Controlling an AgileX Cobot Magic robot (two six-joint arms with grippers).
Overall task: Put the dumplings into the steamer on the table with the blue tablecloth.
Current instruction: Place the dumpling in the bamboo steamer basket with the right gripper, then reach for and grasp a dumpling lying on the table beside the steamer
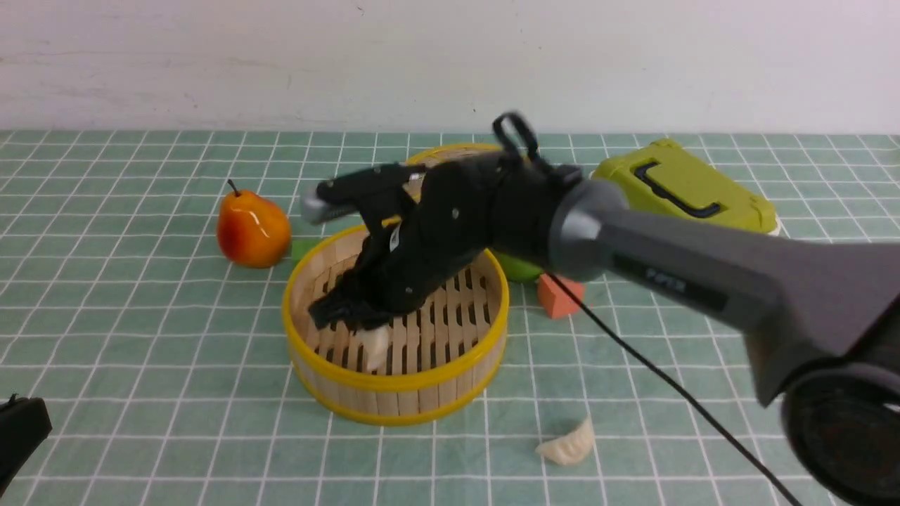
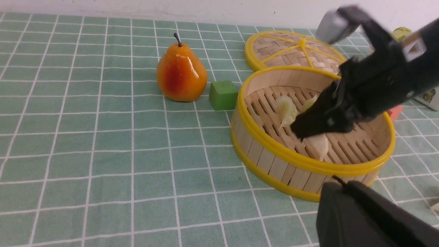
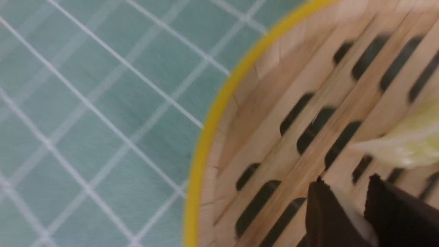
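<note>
While two green dumplings (image 2: 286, 110) already lie in the steamer (image 1: 408, 400), the right fingers (image 1: 330, 309) — clamped on a white dumpling (image 1: 374, 346) — hang low inside it; one last dumpling (image 1: 566, 446) waits on the bench (image 1: 140, 351) at the steamer's five o'clock; left fingers (image 2: 343, 195) together.

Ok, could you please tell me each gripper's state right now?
Left gripper: closed, holding nothing visible.
Right gripper: closed on a cream-white pleated toy dumpling, inside the round bamboo steamer.

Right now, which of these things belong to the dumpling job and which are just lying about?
Job: steamer, two green dumplings inside it, held dumpling in the right gripper, loose dumpling on the cloth.
Lying about: pear, green block, woven lid, orange block, lime case.
</note>
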